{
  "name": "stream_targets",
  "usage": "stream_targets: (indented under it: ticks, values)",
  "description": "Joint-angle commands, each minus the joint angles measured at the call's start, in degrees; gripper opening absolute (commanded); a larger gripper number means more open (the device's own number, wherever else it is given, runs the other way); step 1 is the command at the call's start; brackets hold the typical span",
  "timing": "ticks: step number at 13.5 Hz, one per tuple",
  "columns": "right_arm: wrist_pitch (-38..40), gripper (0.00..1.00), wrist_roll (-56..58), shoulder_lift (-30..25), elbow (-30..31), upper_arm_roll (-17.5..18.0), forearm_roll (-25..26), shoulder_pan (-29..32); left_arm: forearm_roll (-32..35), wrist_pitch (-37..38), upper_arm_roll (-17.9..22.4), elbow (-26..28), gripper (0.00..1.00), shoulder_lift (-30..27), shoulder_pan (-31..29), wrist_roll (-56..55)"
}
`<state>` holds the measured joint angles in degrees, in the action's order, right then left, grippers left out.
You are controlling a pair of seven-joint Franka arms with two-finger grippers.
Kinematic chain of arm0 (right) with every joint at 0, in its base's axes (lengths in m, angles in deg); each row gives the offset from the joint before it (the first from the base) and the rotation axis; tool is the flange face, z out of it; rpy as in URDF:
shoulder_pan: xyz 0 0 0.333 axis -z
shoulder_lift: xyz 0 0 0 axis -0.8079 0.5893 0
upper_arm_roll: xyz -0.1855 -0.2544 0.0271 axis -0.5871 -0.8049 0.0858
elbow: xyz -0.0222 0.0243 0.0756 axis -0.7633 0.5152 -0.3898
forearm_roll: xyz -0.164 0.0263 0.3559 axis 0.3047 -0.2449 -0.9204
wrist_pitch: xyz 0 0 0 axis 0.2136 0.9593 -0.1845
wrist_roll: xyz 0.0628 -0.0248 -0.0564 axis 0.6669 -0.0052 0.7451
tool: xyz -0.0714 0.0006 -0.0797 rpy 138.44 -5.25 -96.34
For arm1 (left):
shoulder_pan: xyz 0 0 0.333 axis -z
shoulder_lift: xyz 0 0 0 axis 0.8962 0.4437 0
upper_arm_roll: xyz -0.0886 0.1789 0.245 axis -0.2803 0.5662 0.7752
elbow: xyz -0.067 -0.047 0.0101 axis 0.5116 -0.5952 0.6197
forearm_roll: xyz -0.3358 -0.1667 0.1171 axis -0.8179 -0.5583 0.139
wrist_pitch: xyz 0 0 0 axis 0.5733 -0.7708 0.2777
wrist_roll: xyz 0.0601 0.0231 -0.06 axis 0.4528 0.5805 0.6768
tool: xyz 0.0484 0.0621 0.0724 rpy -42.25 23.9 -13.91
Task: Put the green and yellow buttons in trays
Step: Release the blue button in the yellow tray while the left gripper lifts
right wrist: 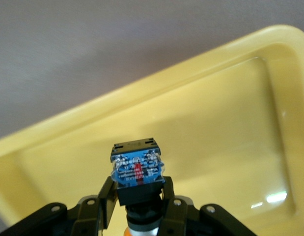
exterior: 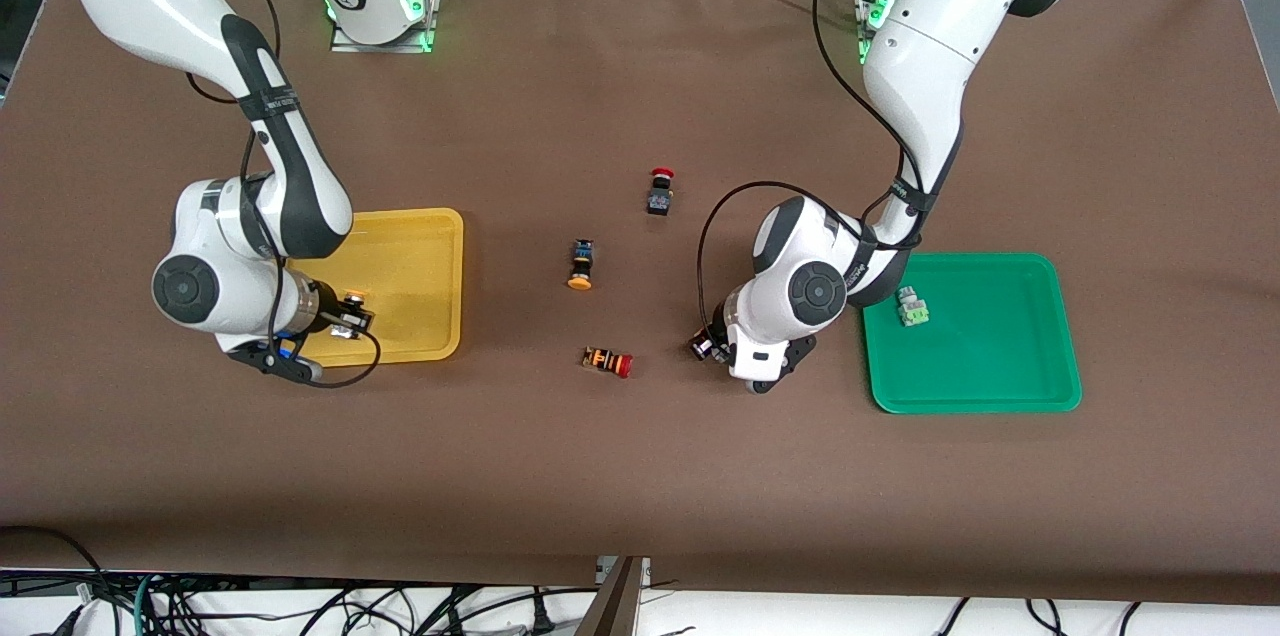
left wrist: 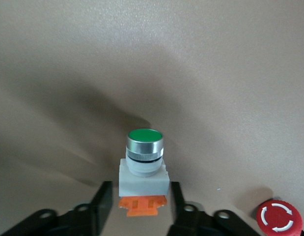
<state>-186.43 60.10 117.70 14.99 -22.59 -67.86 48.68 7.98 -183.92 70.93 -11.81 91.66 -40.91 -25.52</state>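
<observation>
My right gripper [exterior: 350, 314] is over the yellow tray [exterior: 420, 246], shut on a yellow-capped button with a black-blue body [right wrist: 138, 169]; its fingers [right wrist: 108, 196] clamp the black body above the tray floor [right wrist: 215, 123]. My left gripper [exterior: 708, 348] is low at the table between the trays. It is open, with its jaws standing close on either side of a green-capped silver-white button with an orange block [left wrist: 144, 169]. A second yellow-capped button [exterior: 580, 264] lies on the table. A light-green button [exterior: 911, 307] lies in the green tray [exterior: 980, 386].
A red-capped black button [exterior: 660, 191] lies farther from the front camera than the yellow-capped one. A red-capped button with an orange-striped body [exterior: 607, 361] lies beside my left gripper, toward the right arm's end; its cap shows in the left wrist view [left wrist: 275, 217].
</observation>
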Motion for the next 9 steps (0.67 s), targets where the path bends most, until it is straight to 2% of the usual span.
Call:
stream_targets:
  ticks: [1,2,3,4,5,6,9]
  values:
    - [-5.4,0.0,6.9,-4.8,9.0,-2.8,-0.1,-0.3,2.2,-0.1,0.7,0.4,0.23,-0.1,0.5,1.3]
    - [-6.1,0.0,8.8,-5.5,10.6,-3.6,-0.2,-0.3,2.5,0.2,0.7,0.6,0.21,-0.2,0.5,1.3]
    - [-6.2,0.17,10.0,-6.1,12.0,-4.4,-0.1,-0.3,2.5,0.7,0.7,0.7,0.18,-0.5,0.3,1.2]
    - [-6.0,0.49,10.1,-6.3,12.2,-4.7,-0.3,-0.3,2.5,1.4,0.7,0.6,0.16,-1.1,0.0,1.1]
    - [-5.8,0.93,9.6,-6.3,12.1,-4.7,-0.6,-0.3,2.5,3.3,0.7,0.5,0.15,-1.7,-0.3,1.1]
    - [-5.6,0.99,8.8,-6.4,11.8,-4.7,-0.6,-0.3,2.7,7.0,1.4,0.1,0.14,-3.0,-0.3,1.1]
    - [-5.6,0.99,4.3,-6.8,10.7,-3.8,-0.5,-1.3,8.3,21.3,4.7,-1.0,0.14,-6.9,-0.6,2.2]
